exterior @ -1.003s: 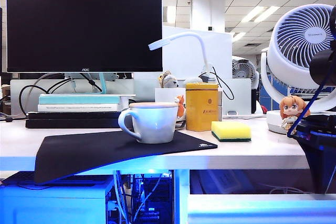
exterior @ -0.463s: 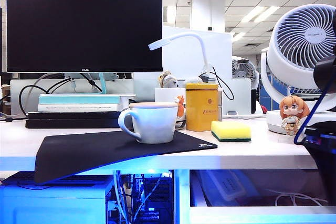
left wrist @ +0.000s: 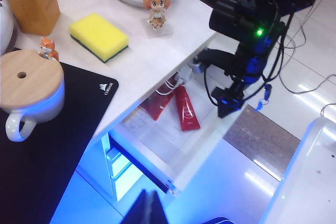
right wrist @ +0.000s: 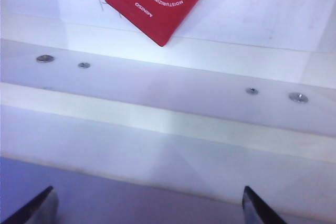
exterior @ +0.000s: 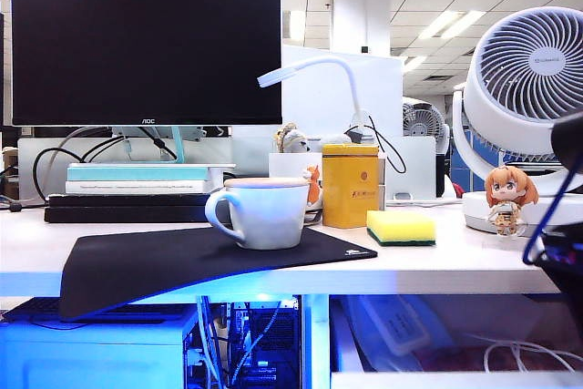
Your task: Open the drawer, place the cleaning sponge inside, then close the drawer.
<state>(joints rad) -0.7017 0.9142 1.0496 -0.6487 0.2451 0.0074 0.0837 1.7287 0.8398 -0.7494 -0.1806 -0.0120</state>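
Drawer open; right gripper (right wrist: 147,205) spread wide at the front panel, sponge not yet taken.

The right gripper's 2 fingertips stand far apart and hold nothing, hovering just over the top edge of the drawer (left wrist: 207,148) front, where 4 screw heads show; this position suits an arm that grips the panel edge, since no handle is visible. Inside the drawer lie 2 red tubes (left wrist: 185,109) on paper, with bare floor beside them. The left gripper (left wrist: 148,209) hangs apart in front of the desk; only a dark tip shows, but it is shut and holds nothing. The cleaning sponge (exterior: 401,227) rests flat on the desk top (exterior: 455,266), beside the yellow canister (exterior: 350,185) and near the figurine (exterior: 505,198), above the open drawer. Judged next step: fetch the sponge.
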